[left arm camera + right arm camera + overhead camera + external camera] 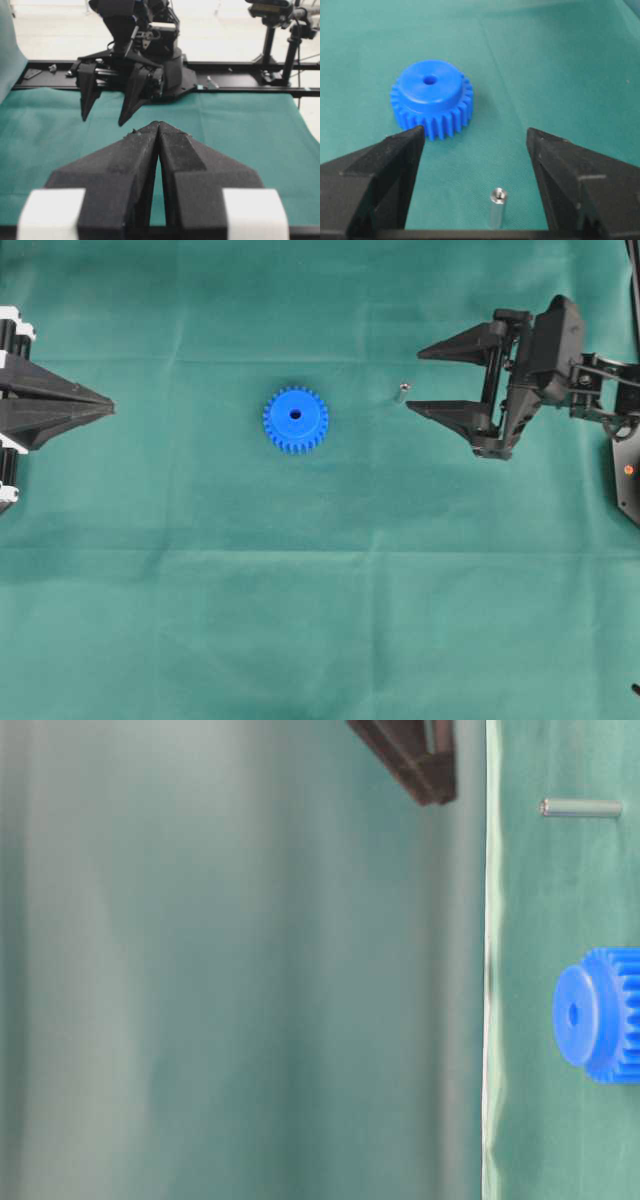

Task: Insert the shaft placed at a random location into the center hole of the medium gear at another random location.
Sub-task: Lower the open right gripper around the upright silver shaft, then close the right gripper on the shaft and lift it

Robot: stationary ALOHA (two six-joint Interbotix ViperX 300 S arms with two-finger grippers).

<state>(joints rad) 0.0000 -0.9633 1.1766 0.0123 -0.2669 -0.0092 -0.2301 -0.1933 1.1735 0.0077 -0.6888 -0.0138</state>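
1. Right gripper [432,380] stood wide apart, holding nothing, at right of the overhead view.
2. The shaft [398,394] stood upright on the green cloth [320,620], just left of the lower fingertip and slightly outside the gap in the overhead view; in the wrist view it sat low between the fingers.
3. The medium gear [296,420] lay flat farther left near frame centre, center hole [295,415] up.
4. Left gripper [105,405], pressed together and empty, sat at far left; right arm clearly nearer.
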